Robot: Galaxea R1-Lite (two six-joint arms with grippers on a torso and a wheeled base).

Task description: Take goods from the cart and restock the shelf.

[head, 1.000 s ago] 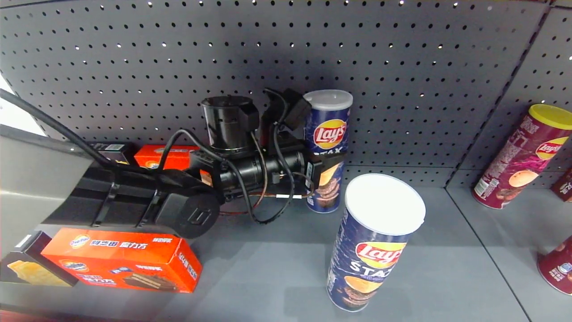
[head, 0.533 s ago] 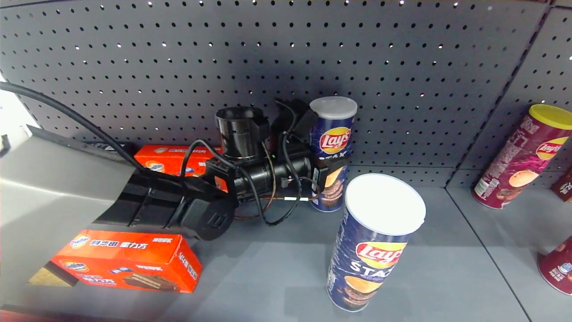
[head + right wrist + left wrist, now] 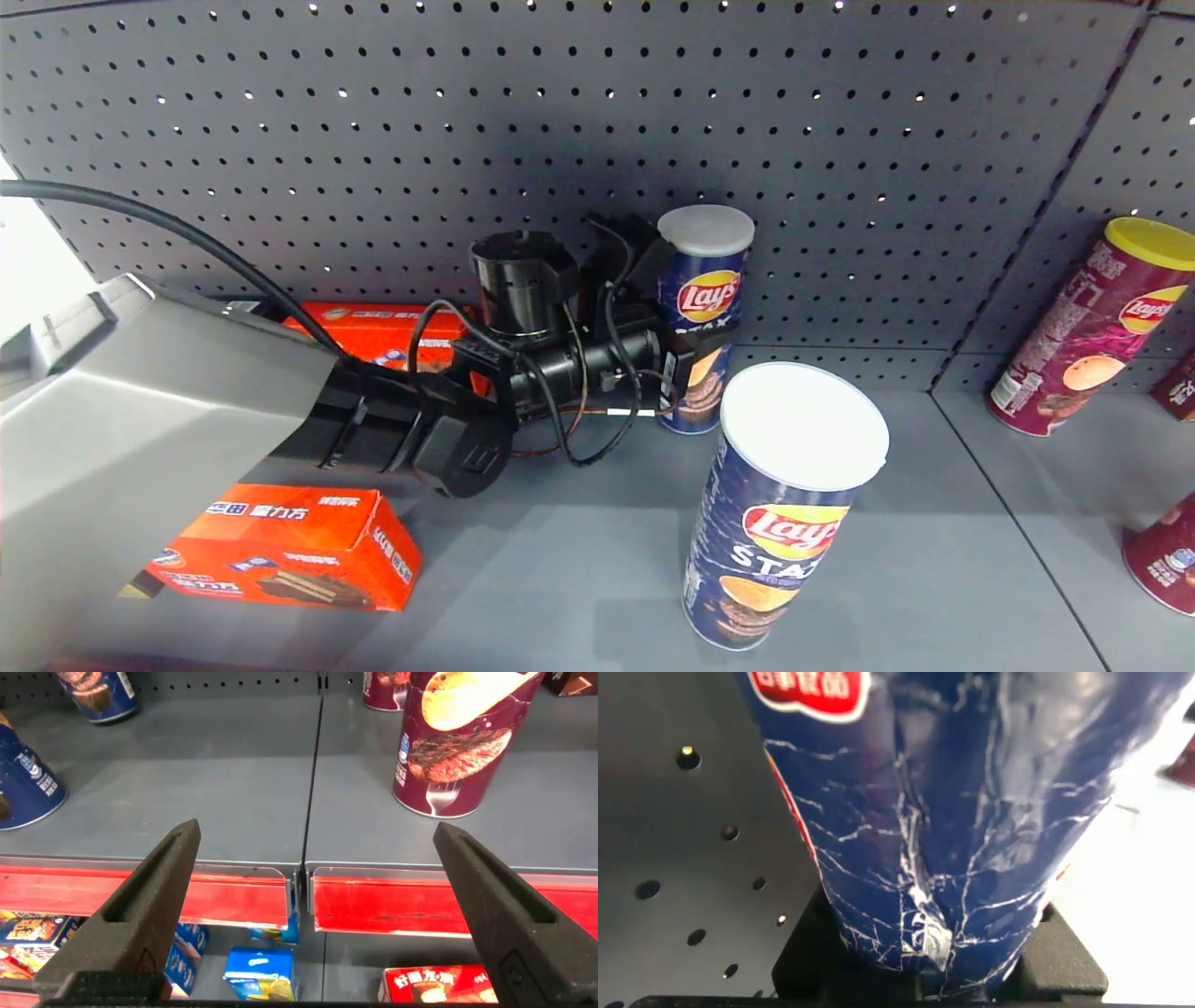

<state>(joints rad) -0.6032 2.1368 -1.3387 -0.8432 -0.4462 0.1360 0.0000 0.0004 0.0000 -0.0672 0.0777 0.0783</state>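
Two blue chip cans occupy the grey shelf point(image 3: 579, 569) in the head view. The rear blue can point(image 3: 709, 280) stands upright at centre frame, just in front of the pegboard point(image 3: 373, 140). The left gripper point(image 3: 693, 366), its arm stretching in from the left edge, clamps it low on its body. The left wrist view shows the can's wall pinched between the black fingers point(image 3: 1069, 961), with the pegboard close beside it. The front blue can point(image 3: 784, 504) stands free at lower centre, near the held one but apart from it. An orange box point(image 3: 289, 560) lies at lower left, a second orange box point(image 3: 373, 327) behind the arm, and a yellow-lidded maroon can point(image 3: 1092, 327) stands at the right edge. In the right wrist view, the right gripper point(image 3: 316, 831) hangs before the red price rail point(image 3: 392, 905), fingers spread wide around nothing, with a maroon can point(image 3: 458, 747) on the shelf beyond.
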